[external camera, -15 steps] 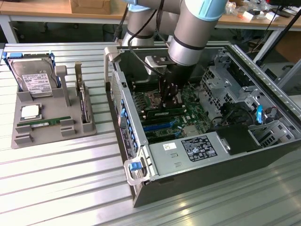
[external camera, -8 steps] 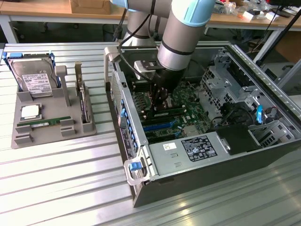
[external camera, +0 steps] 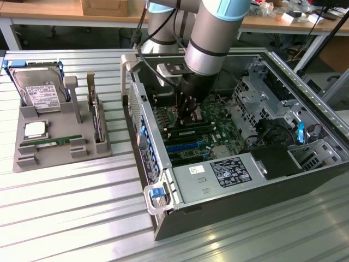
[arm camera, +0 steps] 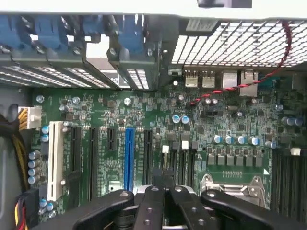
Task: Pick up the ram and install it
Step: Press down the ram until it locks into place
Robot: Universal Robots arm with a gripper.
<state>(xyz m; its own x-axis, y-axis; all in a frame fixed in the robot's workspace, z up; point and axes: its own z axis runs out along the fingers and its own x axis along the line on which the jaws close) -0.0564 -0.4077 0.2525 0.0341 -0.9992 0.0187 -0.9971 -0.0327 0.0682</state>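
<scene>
Over the motherboard (arm camera: 192, 129) inside the computer case (external camera: 229, 202), the fingers (arm camera: 151, 203) sit pressed together, while a ram (external camera: 52, 142) lies on the gray tray (external camera: 32, 158).

the tabletop (external camera: 71, 207) was a silvery metal surface of long ribbed slats running across the exterior view. on it, toward the exterior view's left, sat a grey holder tray (external camera: 24, 161) carrying a silver hard drive (external camera: 37, 90) propped at its back, a small square processor chip (external camera: 35, 130) and a green ram (external camera: 52, 142) stick lying flat in its slot. just beside the tray, toward the exterior view's right, an open computer case (external camera: 218, 215) lay directly on the slats, with its motherboard (external camera: 218, 128) facing up.
</scene>
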